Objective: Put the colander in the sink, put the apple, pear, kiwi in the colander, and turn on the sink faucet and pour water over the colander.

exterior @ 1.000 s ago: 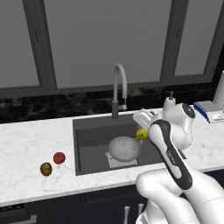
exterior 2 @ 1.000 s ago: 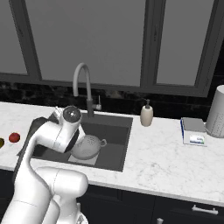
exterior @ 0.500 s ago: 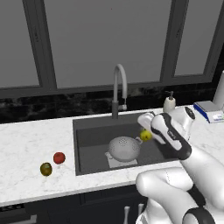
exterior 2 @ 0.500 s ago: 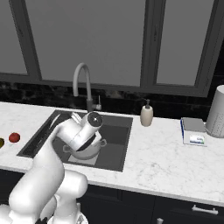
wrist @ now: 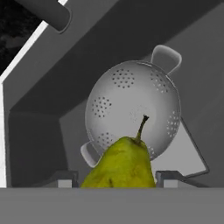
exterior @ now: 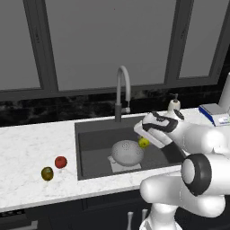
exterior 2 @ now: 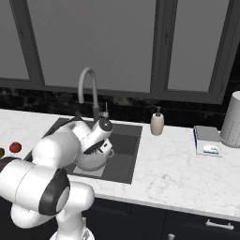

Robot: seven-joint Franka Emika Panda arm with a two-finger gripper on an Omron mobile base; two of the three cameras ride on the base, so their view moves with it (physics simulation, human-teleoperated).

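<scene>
My gripper [exterior: 144, 140] is shut on the yellow-green pear [exterior: 143, 143], holding it over the sink [exterior: 94, 143] just above the right rim of the silver colander [exterior: 127, 152]. In the hand view the pear [wrist: 122, 166] sits between the fingertips with its stem up, and the colander [wrist: 131, 109] lies right behind it on the light plate. The faucet [exterior: 122, 90] arches behind the basin with no stream showing. The red apple [exterior: 60, 162] and the olive kiwi [exterior: 47, 173] lie together on the counter left of the sink.
A beige soap dispenser [exterior 2: 157, 124] stands behind the sink's right corner. Farther right on the counter are a blue-and-white box [exterior 2: 206, 140] and a tall grey canister [exterior 2: 232, 119]. Grey panes in dark frames rise behind the counter.
The arm has swung and its wrist has turned, bringing the hand across the basin. The pear stays in the grip and sits slightly lower over the colander.
</scene>
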